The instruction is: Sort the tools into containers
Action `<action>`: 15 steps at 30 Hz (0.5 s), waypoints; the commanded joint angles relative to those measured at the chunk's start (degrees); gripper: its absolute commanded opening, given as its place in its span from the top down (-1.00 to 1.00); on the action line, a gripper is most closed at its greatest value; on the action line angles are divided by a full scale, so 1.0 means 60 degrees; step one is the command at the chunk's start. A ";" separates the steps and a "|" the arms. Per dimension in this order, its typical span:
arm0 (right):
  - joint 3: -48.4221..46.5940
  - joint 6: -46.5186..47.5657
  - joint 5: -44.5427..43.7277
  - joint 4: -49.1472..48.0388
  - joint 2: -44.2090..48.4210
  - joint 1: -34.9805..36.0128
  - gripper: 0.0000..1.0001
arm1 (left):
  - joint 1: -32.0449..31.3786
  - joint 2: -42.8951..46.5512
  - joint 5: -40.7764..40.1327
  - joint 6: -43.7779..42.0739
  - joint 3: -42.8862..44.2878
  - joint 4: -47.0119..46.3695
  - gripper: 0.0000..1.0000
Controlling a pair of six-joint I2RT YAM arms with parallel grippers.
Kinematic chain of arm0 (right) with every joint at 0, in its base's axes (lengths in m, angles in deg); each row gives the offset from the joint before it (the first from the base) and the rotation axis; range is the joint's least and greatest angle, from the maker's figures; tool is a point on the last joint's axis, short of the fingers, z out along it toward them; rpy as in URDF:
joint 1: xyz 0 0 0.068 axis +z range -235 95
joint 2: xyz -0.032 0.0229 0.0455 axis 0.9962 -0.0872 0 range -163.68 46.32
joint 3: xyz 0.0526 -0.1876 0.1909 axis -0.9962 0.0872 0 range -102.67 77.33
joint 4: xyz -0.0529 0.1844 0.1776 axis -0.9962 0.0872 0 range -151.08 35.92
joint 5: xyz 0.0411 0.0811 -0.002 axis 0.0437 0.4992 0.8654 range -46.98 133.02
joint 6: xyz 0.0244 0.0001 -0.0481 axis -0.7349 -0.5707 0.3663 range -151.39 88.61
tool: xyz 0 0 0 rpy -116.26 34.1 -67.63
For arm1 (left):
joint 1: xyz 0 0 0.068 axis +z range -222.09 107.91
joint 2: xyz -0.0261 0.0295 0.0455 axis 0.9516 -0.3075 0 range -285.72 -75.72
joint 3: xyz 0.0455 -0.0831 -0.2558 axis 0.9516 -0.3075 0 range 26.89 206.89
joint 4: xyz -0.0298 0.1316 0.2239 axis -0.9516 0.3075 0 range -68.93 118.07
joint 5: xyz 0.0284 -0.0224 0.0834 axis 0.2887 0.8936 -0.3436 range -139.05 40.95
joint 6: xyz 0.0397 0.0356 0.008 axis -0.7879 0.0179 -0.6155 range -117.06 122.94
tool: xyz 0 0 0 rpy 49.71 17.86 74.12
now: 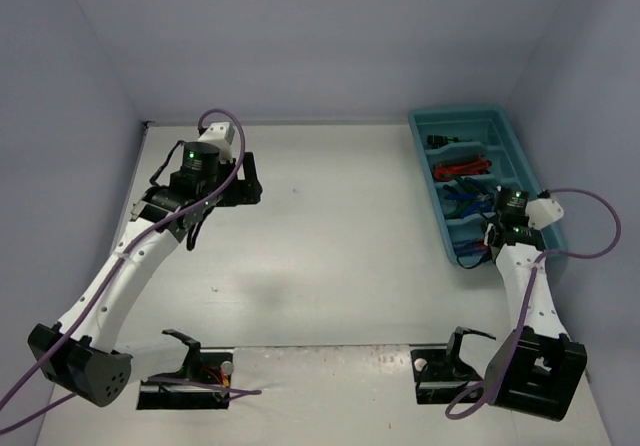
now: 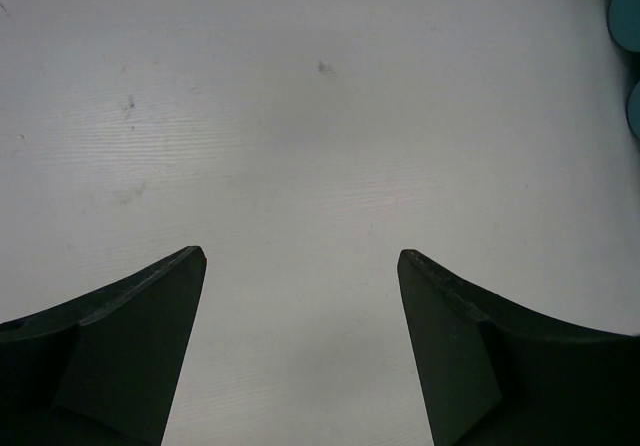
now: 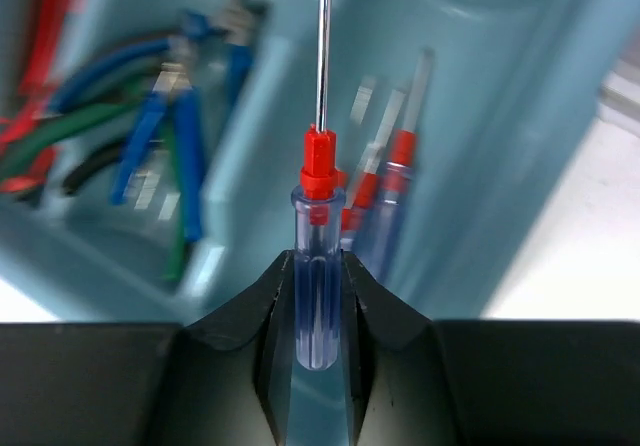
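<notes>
My right gripper (image 3: 318,256) is shut on a screwdriver (image 3: 320,216) with a clear blue handle and a red collar, its shaft pointing away from me. It hangs over the nearest compartment of the teal tray (image 3: 520,106), where three similar screwdrivers (image 3: 395,191) lie. In the compartment beyond are blue pliers (image 3: 165,116) and a green-handled pair (image 3: 60,131). From above, the tray (image 1: 428,181) sits at the far right with the right gripper (image 1: 490,238) at its near end. My left gripper (image 2: 301,253) is open over bare table, also seen far left (image 1: 240,181).
Red-handled tools (image 1: 462,169) and a dark tool (image 1: 445,142) fill the tray's farther compartments. A teal tray corner (image 2: 628,6) shows at the left wrist view's top right. Black brackets (image 1: 190,376) (image 1: 450,366) stand at the near edge. Walls close in on three sides.
</notes>
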 commanded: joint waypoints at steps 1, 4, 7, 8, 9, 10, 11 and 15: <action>0.0048 0.0264 0.0488 0.0042 -0.0424 -0.0603 0.35 | 0.0037 0.0464 -0.0427 -0.0349 0.0189 0.0032 -0.52; -0.0122 0.0292 0.0503 0.0042 -0.0451 -0.0603 -0.10 | 0.0037 0.0554 -0.0427 -0.0393 0.0190 0.0120 -0.52; -0.0366 0.0323 0.0517 0.0042 -0.0320 -0.0603 -0.44 | 0.0037 0.0643 -0.0382 -0.0407 0.0204 0.0176 -0.52; -0.0458 0.0367 0.0536 0.0042 -0.0249 -0.0603 -0.61 | 0.0037 0.0729 -0.0325 -0.0406 0.0218 0.0178 -0.52; -0.0622 0.0416 0.0622 0.0052 -0.0200 -0.0603 -0.68 | 0.0037 0.0787 -0.0296 -0.0377 0.0218 0.0217 -0.52; -0.0739 0.0499 0.0728 0.0056 -0.0141 -0.0603 -0.73 | 0.0037 0.0851 -0.0282 -0.0363 0.0230 0.0251 -0.52; -0.0816 0.0613 0.0850 0.0056 -0.0072 -0.0603 -0.77 | 0.0037 0.0919 -0.0282 -0.0363 0.0253 0.0282 -0.52; -0.1160 0.1284 0.1748 0.0056 0.0560 -0.0550 -0.86 | 0.0037 0.1262 -0.0287 -0.0451 0.0362 0.0497 -0.52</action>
